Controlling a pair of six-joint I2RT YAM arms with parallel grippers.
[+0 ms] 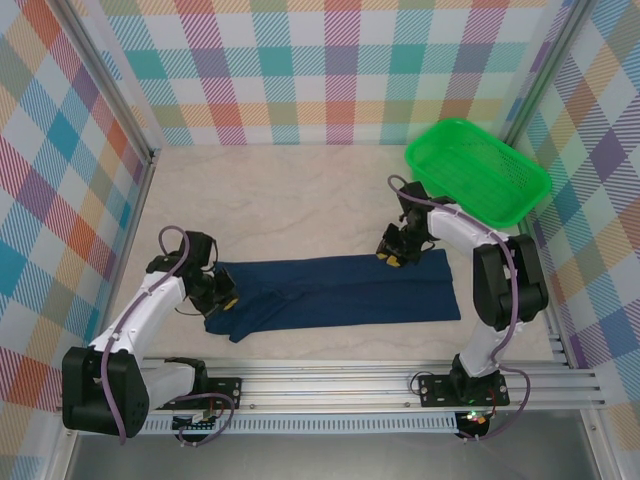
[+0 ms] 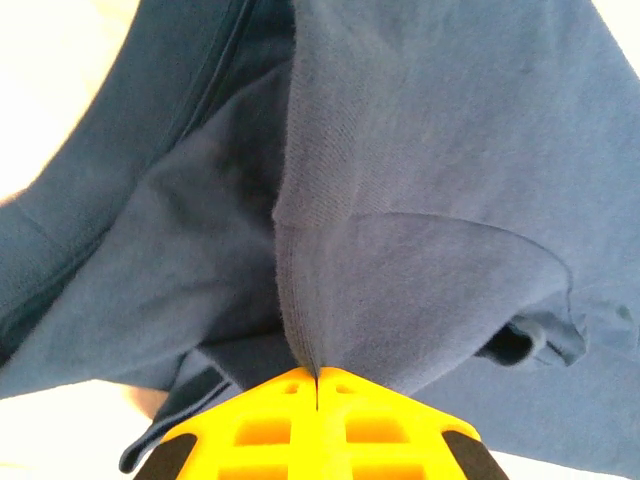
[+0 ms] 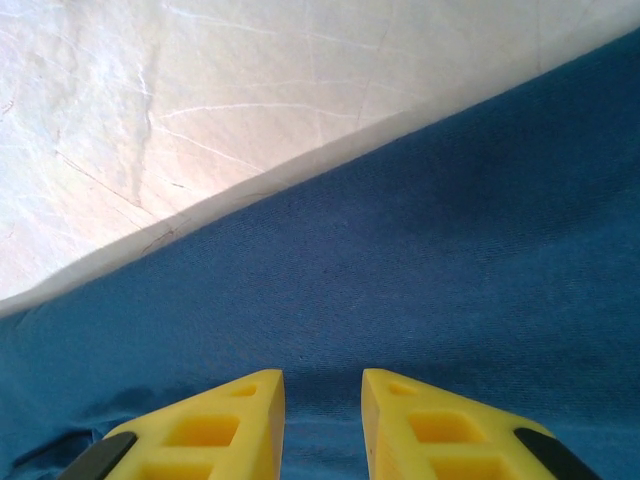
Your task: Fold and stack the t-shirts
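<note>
The dark navy t-shirt (image 1: 340,290) lies as a long folded strip across the table in front of both arms. At its left end my left gripper (image 1: 228,300) is shut on a raised ridge of the cloth. In the left wrist view the yellow jaws (image 2: 316,375) meet with the t-shirt (image 2: 430,200) pinched between them, and the fabric rises in a crease from the tips. My right gripper (image 1: 395,260) hovers over the strip's far edge, right of the middle. Its jaws (image 3: 322,400) stand open with a gap, just above the flat t-shirt (image 3: 420,260), holding nothing.
A green plastic basket (image 1: 480,170) sits at the back right, close behind the right arm. Pale tabletop (image 3: 200,100) shows beyond the shirt's far edge. Checked walls enclose the table on three sides, and a metal rail runs along the near edge.
</note>
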